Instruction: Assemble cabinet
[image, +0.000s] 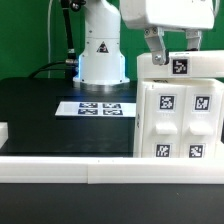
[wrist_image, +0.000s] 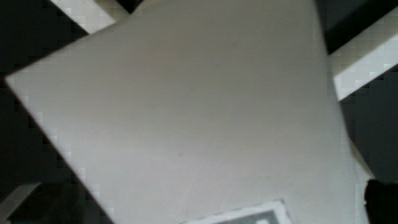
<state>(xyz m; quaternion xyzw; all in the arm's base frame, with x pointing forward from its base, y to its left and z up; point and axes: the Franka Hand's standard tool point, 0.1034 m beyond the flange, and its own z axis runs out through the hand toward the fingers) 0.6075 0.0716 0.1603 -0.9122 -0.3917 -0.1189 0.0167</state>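
Upright, the white cabinet (image: 180, 110) showed black-and-white tags at the exterior view's right.
Above it hung the end effector (image: 172, 50), fingers spread wide, holding nothing.

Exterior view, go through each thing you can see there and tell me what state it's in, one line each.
Cabinet: upright on the table at the exterior view's right, two tagged front panels in place, tagged block on top.
Pincer: open, just above the cabinet's top, holding nothing.
Marker board: lying flat on the black table, nothing on it.
Rail: lying along the table's front edge.
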